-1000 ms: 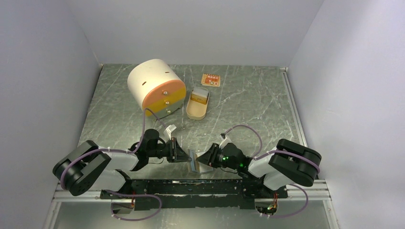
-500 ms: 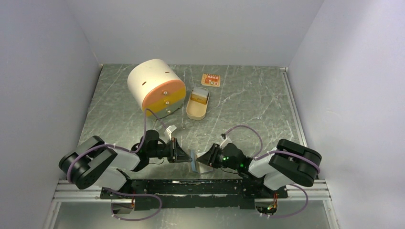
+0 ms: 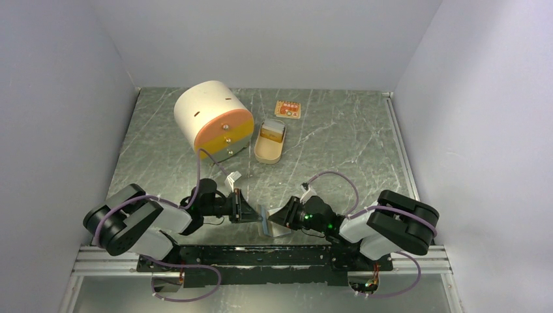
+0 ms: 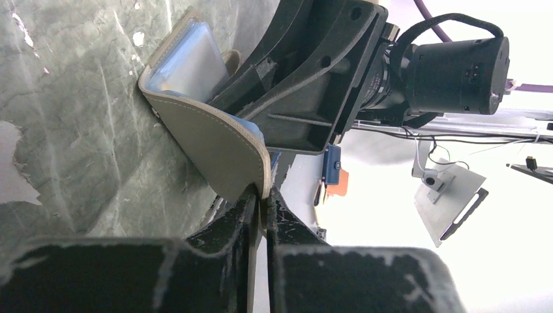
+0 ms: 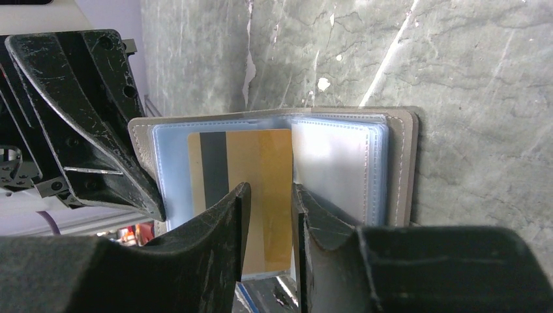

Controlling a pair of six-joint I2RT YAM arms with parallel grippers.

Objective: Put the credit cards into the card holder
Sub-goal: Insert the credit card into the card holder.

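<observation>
**Card holder propped open between both grippers, gold card at its sleeves**

Left of the card holder (image 5: 404, 171) and well beyond it, a white drum with an orange front (image 3: 212, 120) sits on the table (image 3: 345, 150). Just left of the holder, the left gripper (image 4: 262, 195) has its jaws pressed together on the free edge of the grey stitched cover. That cover curves up off the table, and the pinched edge itself vanishes between the fingers.

The holder stands open like a book near the arm bases, between the two grippers. From above it is only a small grey sliver, mostly hidden by them. Its clear sleeves face the right wrist camera.

The gold card (image 5: 257, 156), marked with a dark stripe, lies flat against the left-hand sleeve. Its lower left corner is hidden behind the right fingers. Whether it sits inside the pocket or only on it cannot be told. In the left wrist view a blue edge (image 4: 255, 129) peeks from behind the cover; whether it is a card or a sleeve is unclear.

Beyond the holder and well apart from it sits a tan oval tin (image 3: 269, 142). Just right of the holder, the right gripper (image 5: 269, 189) reaches into the open holder with its jaws partly spread. The card's face shows in the gap, and nothing is seen pinched between them. Farther back than the tin lies a small orange square (image 3: 287, 109), too small to read.
</observation>
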